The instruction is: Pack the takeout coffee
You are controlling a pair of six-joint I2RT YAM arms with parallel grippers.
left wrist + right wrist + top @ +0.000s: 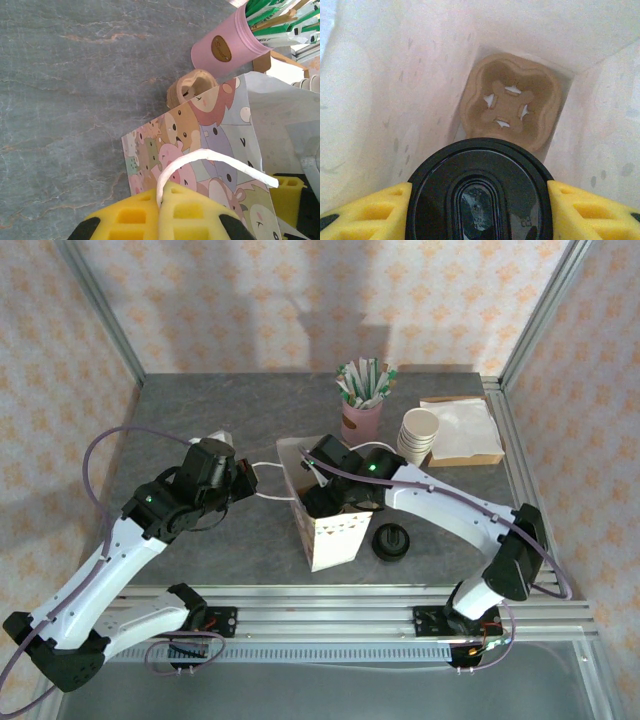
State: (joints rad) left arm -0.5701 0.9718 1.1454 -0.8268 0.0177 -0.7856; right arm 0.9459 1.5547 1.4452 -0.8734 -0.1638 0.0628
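Left gripper (160, 210) is clamped on the bag (210, 125) handle (210, 157). Right gripper (479, 200) grips the coffee (477, 175) by its lid, upright inside the bag. The carrier (507, 100) lies straight ahead of the fingers, below the cup.

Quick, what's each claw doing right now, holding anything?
Left claw: closed on the handle of the bag.
Right claw: gripping the coffee, down inside the bag.
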